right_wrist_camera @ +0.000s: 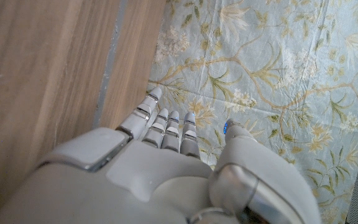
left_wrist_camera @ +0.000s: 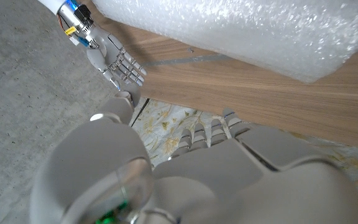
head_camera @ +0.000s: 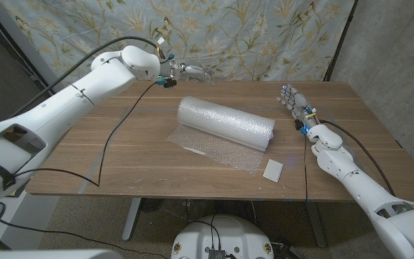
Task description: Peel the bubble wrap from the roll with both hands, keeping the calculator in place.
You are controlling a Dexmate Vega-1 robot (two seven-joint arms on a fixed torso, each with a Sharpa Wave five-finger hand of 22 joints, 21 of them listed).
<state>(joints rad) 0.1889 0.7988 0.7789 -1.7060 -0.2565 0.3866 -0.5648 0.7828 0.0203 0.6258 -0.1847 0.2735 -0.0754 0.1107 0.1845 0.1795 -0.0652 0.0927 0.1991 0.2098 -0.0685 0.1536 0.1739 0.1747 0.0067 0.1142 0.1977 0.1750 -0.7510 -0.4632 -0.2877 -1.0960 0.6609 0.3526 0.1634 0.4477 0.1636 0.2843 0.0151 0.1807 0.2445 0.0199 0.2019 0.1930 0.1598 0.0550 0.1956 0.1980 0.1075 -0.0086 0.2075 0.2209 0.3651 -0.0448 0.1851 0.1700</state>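
Bubble wrap roll (head_camera: pixel 226 122) between both hands

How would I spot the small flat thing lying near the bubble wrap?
Start at the bubble wrap roll in the middle of the wooden table. Follow its loose sheet toward the near edge: beside its corner lies a small pale rectangular object, flat and opaque, unlike the wrap.

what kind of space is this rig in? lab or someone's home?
Likely a makeshift lab or test room, not a home: a floral cloth backdrop hung behind the wooden table, a bare concrete floor, and loose cables across the tabletop.
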